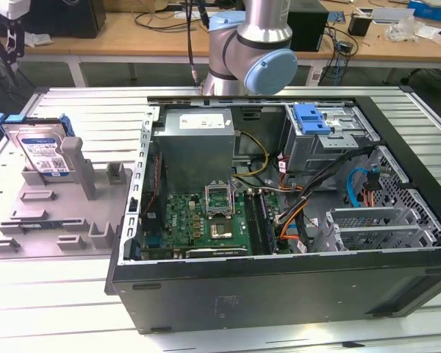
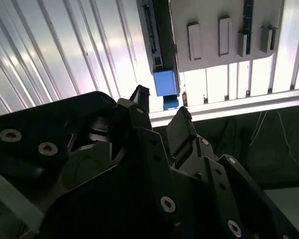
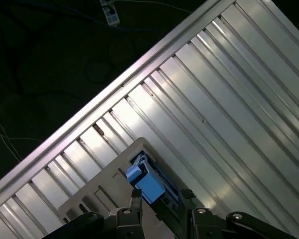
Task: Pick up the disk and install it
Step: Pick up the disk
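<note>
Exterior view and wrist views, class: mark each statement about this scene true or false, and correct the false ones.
1. The disk stands in the grey holder on the exterior view's left. True.
2. The pincer is shut on the disk. False: in both wrist views its fingers stand apart, holding nothing.
3. The computer case lies open, its green board showing. True.
4. The disk is installed inside the computer case. False: it is in the holder, outside the case.

Disk (image 1: 42,151) on edge in grey rack (image 1: 40,220)
</note>
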Motion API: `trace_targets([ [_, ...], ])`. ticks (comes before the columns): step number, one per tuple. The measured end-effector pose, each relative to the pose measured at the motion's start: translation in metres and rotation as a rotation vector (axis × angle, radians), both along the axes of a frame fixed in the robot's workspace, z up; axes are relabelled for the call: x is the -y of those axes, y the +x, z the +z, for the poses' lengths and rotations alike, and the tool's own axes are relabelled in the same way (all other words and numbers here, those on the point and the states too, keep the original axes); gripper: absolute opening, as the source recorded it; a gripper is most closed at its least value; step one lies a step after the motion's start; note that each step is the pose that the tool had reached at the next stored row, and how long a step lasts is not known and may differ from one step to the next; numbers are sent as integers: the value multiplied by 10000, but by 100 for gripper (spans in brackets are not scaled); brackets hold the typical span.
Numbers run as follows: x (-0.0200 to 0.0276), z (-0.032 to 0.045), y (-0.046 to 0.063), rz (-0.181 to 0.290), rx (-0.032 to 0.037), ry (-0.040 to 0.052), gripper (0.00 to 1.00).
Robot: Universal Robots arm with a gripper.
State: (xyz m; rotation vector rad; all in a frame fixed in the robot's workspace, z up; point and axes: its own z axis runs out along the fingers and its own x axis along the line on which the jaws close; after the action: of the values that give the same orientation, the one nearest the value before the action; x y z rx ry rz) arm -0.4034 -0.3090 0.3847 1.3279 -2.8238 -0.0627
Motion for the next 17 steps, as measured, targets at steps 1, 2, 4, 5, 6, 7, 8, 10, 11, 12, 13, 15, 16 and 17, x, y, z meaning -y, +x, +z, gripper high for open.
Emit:
trace_targets([
  [1, 0, 0, 0, 174, 0, 0, 42],
  [2, -1, -1, 0, 500, -1, -1, 42],
  [4, -1, -2, 0, 1002, 0, -1, 42],
  [5, -1, -2, 0, 1187, -1, -1, 42],
  [6, -1, -2, 0, 1383, -1, -1, 42],
  [7, -1, -3, 0, 1569, 0, -1, 42],
  [8, -1, -3, 0, 1792, 0, -1, 42],
  [10, -1, -4, 0, 2250, 0, -1, 42],
  [11, -1, -5, 0, 2598, 0, -1, 42],
  [12, -1, -6, 0, 2964, 1, -1, 42],
  [13, -1, -6, 0, 3215, 0, -1, 42],
  [15, -1, -7, 0, 3589, 0, -1, 42],
  [16, -1, -9, 0, 3776, 1, -1, 42],
  [17, -1, -10, 0, 3956, 0, -1, 42],
])
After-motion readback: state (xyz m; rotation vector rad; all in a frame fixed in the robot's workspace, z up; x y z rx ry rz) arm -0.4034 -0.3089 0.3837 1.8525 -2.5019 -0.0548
